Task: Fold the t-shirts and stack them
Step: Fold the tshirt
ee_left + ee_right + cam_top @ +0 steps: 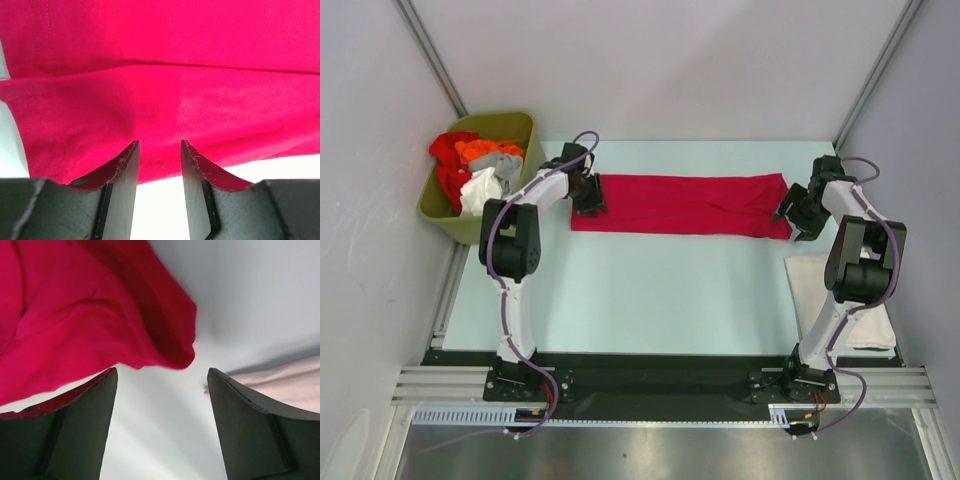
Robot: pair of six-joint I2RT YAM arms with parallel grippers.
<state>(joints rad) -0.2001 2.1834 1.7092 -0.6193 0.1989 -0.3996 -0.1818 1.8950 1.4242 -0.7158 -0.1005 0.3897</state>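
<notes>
Top external view: the crimson-red cloth t-shirt (680, 205), folded into a long band, lies across the upper middle. At its ends, the left gripper (590, 195), narrowly parted, and the right gripper (796, 214), spread wide, hold nothing. The cloth looks soft, light and limp, so it is probably best pinched at the end corners.

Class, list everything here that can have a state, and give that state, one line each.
Red shirt: folded into a long band, flat on the table.
Off-white shirt: folded, flat at the table's right side.
Bin: upright, heaped with crumpled shirts.
Left gripper: slightly open, at the red shirt's left end.
Right gripper: wide open, empty, by its right end.
</notes>
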